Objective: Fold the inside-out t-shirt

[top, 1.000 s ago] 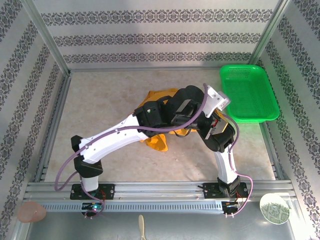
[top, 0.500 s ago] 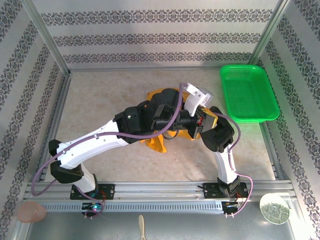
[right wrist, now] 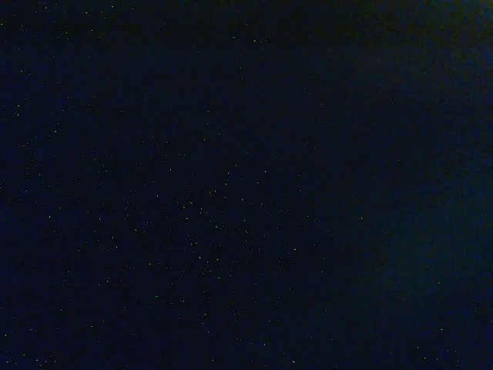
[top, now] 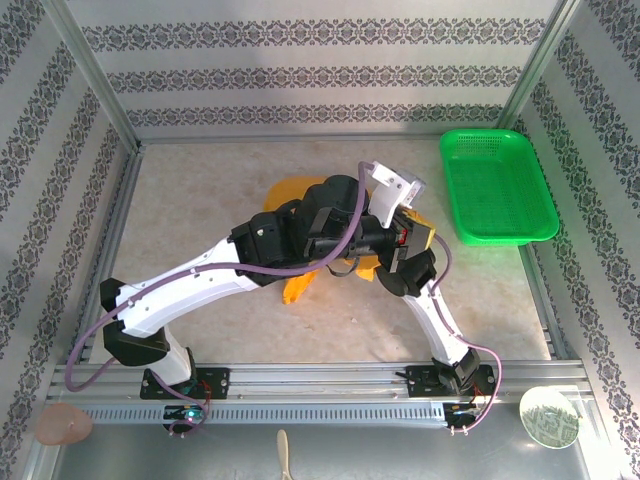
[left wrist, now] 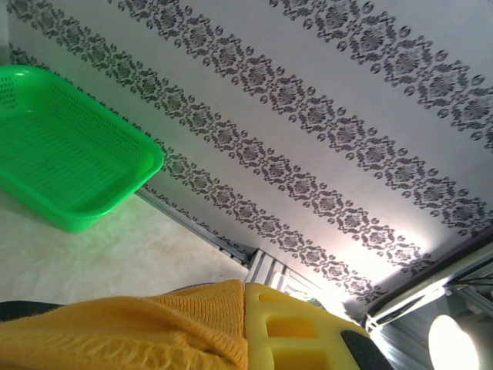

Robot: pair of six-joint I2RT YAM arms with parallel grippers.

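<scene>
Seen from above, a pale stone-coloured worktop (top: 200, 200) sits inside walls papered with dark damask stripes. Two white-and-black robot arms meet over the inside-out t-shirt (top: 298, 192), a crumpled mustard-orange heap at the centre of the worktop. The left arm (top: 200, 285) rises from its base at 7 o'clock and stretches across the heap toward 2 o'clock, covering most of it. Orange cloth shows at the heap's 11 o'clock edge, in a flap hanging toward 6 o'clock, and in a small patch beside the left hand (top: 408, 222). The right arm (top: 430, 310) climbs from its base at 5 o'clock and bends in under the left arm at the heap's 4 o'clock side. The left hand is closed tight on the shirt. Its wrist camera shows bunched mustard cloth (left wrist: 115, 331) with a ribbed knit edge pressed against a yellow finger (left wrist: 300, 335) at the bottom of the picture. The cloth in sight is plain, with no lettering to read. Whether the right hand is wide or narrow cannot be told, because its wrist camera gives a near-black picture and the left arm crosses over it from above. A green perforated plastic basket (top: 497, 238) stands on the worktop at 2 o'clock, apart from the shirt. The left wrist camera sees the basket (left wrist: 77, 223) at 9 o'clock, below the striped wall.
</scene>
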